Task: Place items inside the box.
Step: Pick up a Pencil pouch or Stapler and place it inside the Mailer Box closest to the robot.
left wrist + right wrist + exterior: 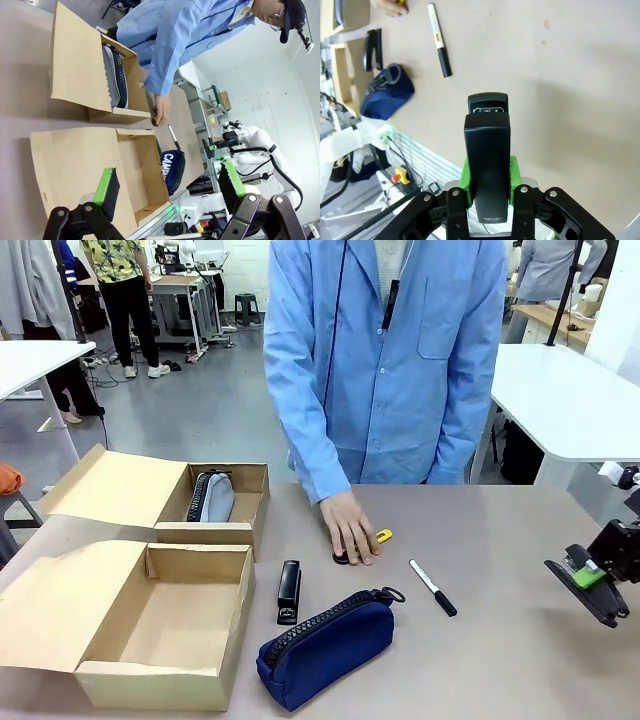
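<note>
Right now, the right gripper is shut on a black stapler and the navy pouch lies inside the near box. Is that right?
Not quite. The navy pouch lies on the table, outside the near box, as the front view shows. The right gripper is indeed shut on a black stapler.

Near the navy blue pouch [325, 645]: a black stapler [289, 590] and a white black-capped marker [432, 587]. The green-padded right claw [489, 172] holds a second black stapler [487, 145].

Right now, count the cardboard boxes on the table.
2: the near box, open, at front left; the far box just behind it, holding a grey pouch. None appears hidden.
</note>
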You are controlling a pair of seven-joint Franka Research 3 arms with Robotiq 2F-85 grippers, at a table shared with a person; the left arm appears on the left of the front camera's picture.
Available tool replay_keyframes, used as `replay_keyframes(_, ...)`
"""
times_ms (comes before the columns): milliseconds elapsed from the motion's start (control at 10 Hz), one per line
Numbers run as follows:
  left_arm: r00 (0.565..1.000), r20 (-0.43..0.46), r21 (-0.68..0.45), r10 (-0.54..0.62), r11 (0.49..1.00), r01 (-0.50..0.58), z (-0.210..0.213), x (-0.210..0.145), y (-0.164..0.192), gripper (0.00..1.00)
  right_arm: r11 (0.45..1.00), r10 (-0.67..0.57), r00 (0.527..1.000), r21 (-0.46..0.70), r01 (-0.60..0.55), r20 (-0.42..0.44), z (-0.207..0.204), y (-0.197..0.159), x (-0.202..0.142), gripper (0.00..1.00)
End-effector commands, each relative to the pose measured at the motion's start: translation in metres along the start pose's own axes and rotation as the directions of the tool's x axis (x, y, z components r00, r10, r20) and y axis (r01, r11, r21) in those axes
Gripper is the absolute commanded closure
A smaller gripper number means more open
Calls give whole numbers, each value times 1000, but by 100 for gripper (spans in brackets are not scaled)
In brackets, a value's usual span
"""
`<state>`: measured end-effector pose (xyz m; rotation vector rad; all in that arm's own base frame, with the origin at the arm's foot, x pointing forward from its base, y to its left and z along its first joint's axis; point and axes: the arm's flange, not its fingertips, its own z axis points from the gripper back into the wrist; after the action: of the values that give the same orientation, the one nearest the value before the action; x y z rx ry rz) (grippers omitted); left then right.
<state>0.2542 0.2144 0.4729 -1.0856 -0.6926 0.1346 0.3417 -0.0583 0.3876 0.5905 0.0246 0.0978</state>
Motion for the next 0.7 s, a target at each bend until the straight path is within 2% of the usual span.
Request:
replay_keyframes(0, 1000, 14, -18, -18, 1000, 19, -1, 0, -1, 0, 1000, -6, 1000, 0, 6, 5, 1, -2, 0, 68)
replay_keyframes(100, 1000, 14, -18, -18, 1000, 19, -1, 0, -1, 0, 978, 58, 998, 203, -51, -26, -9, -3, 27, 68)
replay_keyframes(200, 1000, 14, -18, -18, 1000, 19, -1, 0, -1, 0, 962, 19, 999, 275, -8, -40, -10, 12, 32, 68)
replay_keyframes(300, 1000, 14, -18, -18, 1000, 19, -1, 0, -1, 0, 931, -163, 987, 332, 153, 4, -8, 44, 28, 68)
replay_keyframes(400, 1000, 14, -18, -18, 1000, 19, -1, 0, -1, 0, 930, -214, 976, 314, 192, 38, -13, 82, 18, 68)
replay_keyframes(600, 1000, 14, -18, -18, 1000, 19, -1, 0, -1, 0, 955, -202, 979, 229, 189, 34, -27, 111, 12, 68)
